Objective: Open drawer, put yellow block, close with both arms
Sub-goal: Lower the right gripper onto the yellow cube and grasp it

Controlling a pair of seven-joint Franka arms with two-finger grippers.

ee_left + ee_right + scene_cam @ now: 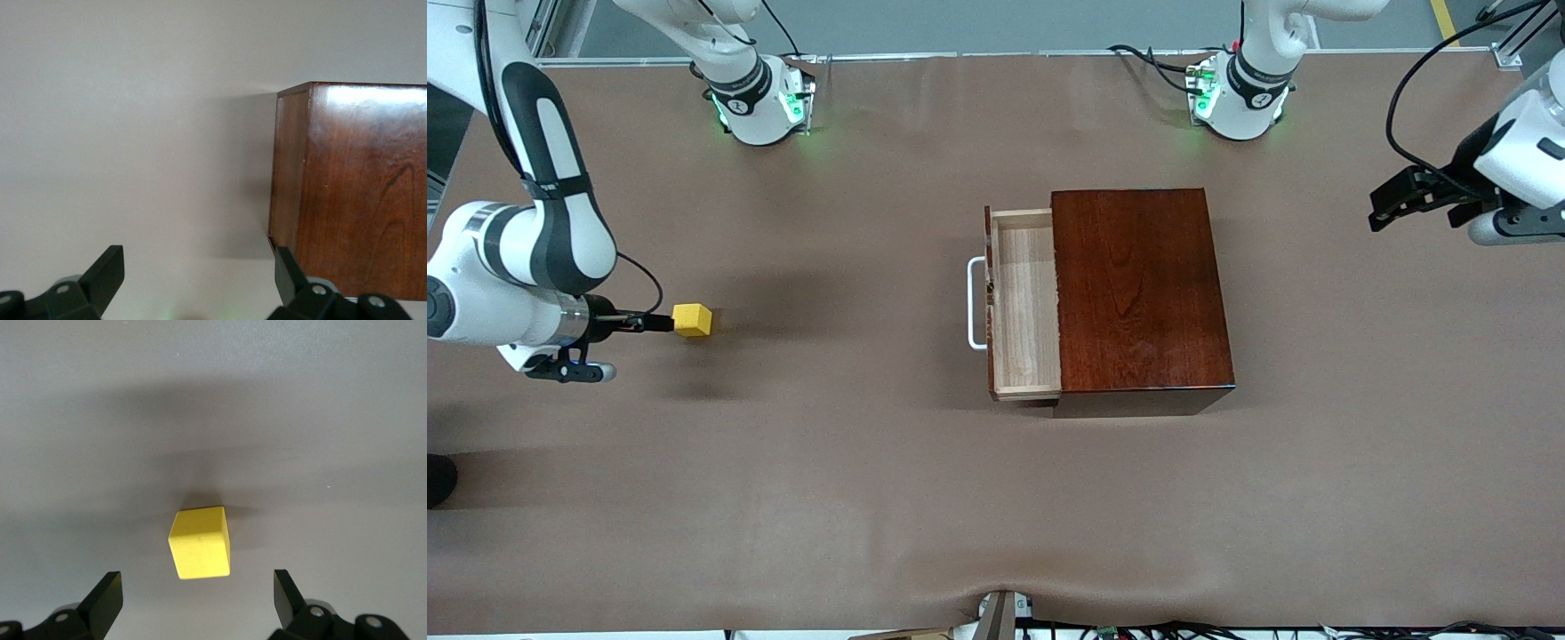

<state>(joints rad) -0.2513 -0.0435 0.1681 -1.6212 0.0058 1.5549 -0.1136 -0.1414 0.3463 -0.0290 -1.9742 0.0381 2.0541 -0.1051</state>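
The drawer [1024, 302] stands pulled out of the wooden box [1141, 289] mid-table [871, 498], tray bare. Toward the right arm's end, the yellow block [692, 320] sits on the table, the right claw [197, 600] spread wide above it. The left claw [197, 280] hangs open by the box's end.

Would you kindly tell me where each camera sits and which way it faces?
Front view: high across the table, facing both arms' bases; the open drawer lies mid-table.
Left wrist view: on the left arm, looking past the open left gripper at the wooden box, also seen from the front.
Right wrist view: on the right arm, over the yellow block, right gripper open; front view shares it.
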